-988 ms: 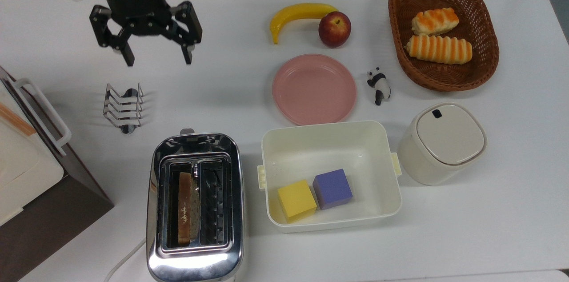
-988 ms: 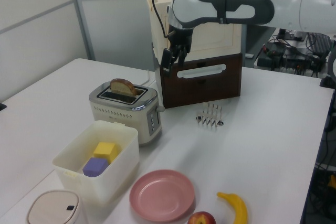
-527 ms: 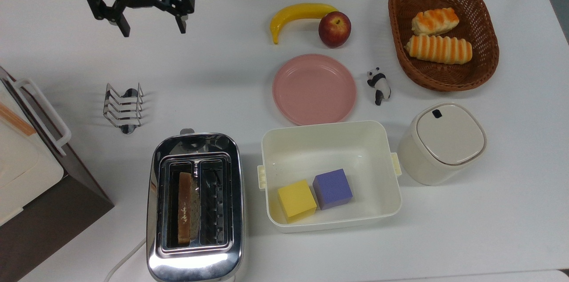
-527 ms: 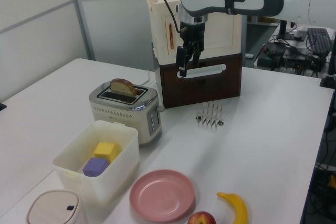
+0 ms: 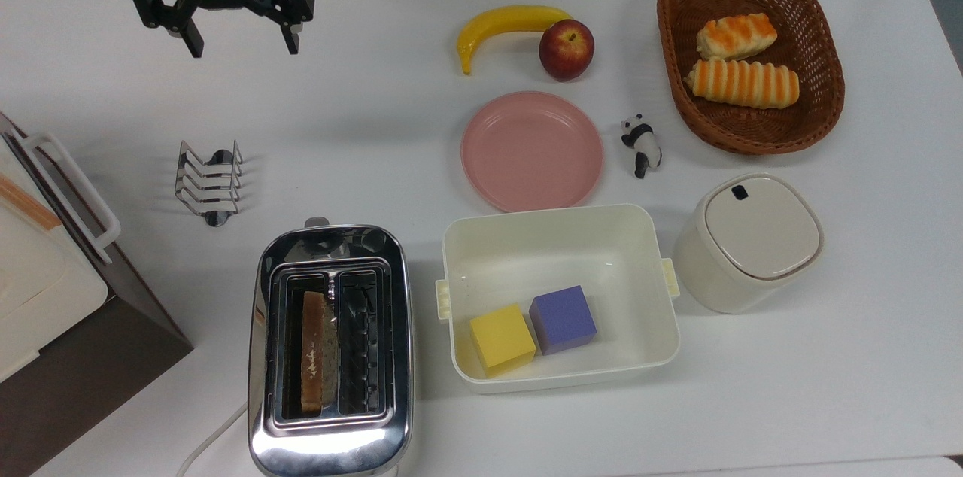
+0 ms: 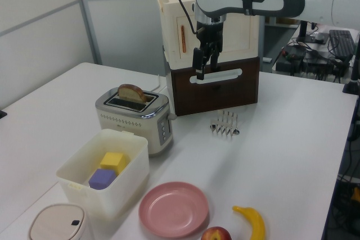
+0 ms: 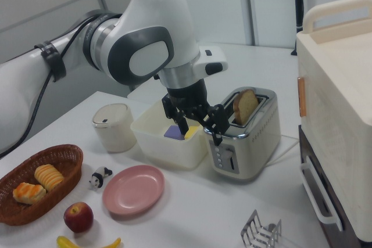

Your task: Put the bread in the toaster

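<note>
Bread (image 5: 311,350) upright in toaster (image 5: 329,351) slot, two cubes (image 5: 533,329) in tub (image 5: 558,239), two rolls (image 5: 739,60) in basket (image 5: 823,97), pincer (image 5: 239,50) released, empty.

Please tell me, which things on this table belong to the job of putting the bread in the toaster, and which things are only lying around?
Belong to the job:
bread, standing in one toaster slot
toaster
gripper, jaws open, holding nothing

Only lying around:
toast rack
pink plate
banana
apple
basket with two rolls
panda figure
white tub with two cubes
lidded container
</note>
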